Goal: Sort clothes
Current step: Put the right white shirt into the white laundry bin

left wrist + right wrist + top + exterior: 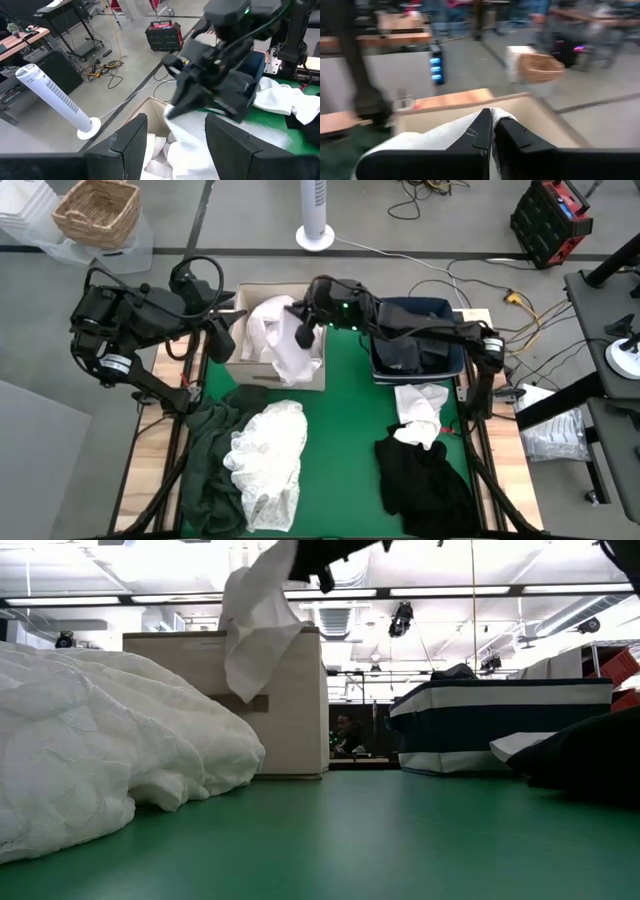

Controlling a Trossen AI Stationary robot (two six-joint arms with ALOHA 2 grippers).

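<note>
Over beige box (262, 292), right pincer (303, 337) pinching white garment (285, 340)

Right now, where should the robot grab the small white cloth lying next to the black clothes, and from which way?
Best guess: pinch the raised, bunched fold near the middle of the small white cloth, coming straight down from above. It lies crumpled on the green mat, so a puckered ridge gives the fingers something to close on. Its lower end touches the black clothes; grabbing the upper half should avoid picking up both.
</note>
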